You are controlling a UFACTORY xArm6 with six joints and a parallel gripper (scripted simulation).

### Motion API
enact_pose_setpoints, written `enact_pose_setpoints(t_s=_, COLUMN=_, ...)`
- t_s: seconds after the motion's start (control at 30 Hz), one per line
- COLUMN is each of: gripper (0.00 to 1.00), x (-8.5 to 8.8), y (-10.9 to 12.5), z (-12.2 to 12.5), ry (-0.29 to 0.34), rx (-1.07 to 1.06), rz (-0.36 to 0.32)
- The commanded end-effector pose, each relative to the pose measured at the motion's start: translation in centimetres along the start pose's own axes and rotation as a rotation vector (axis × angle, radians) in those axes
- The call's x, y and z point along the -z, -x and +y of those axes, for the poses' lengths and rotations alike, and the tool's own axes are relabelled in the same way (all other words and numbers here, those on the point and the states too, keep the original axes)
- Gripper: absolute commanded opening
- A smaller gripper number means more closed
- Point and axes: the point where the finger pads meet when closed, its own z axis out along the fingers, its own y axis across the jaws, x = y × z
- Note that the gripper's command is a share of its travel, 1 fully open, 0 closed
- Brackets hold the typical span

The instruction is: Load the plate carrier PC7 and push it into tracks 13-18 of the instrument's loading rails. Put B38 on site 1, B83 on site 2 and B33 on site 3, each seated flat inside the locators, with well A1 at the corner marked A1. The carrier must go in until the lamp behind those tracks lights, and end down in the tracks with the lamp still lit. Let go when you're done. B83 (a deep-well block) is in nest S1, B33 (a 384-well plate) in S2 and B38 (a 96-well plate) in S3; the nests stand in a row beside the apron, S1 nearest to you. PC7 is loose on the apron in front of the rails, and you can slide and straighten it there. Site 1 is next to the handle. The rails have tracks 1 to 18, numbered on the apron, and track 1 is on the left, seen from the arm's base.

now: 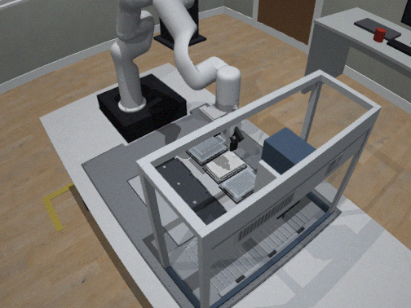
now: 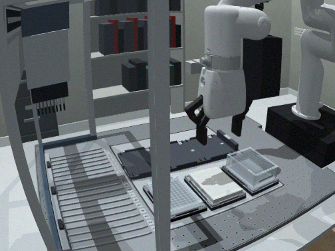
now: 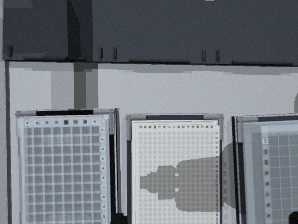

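The gripper hangs with its fingers spread wide and nothing between them, low over the row of three plates beside the dark carrier. The carrier lies bare on the apron in front of the rails. The tall clear block, the white fine-welled plate and the coarser-welled plate each sit in their own nest, the white one in the middle.
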Motion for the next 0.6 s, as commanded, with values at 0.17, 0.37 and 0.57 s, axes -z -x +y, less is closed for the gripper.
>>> enact_pose_setpoints(t_s=0.17, gripper=1.0, x=-0.46, y=0.48, z=-0.45, ry=-0.006, rx=0.0, rz=-0.003)
enact_pose_setpoints(t_s=0.37, gripper=1.0, x=-0.47, y=0.48, z=-0.46, ry=-0.006, rx=0.0, rz=-0.003)
enact_pose_setpoints(t_s=0.57, gripper=1.0, x=-0.96, y=0.48, z=-0.46, ry=-0.006, rx=0.0, rz=-0.003)
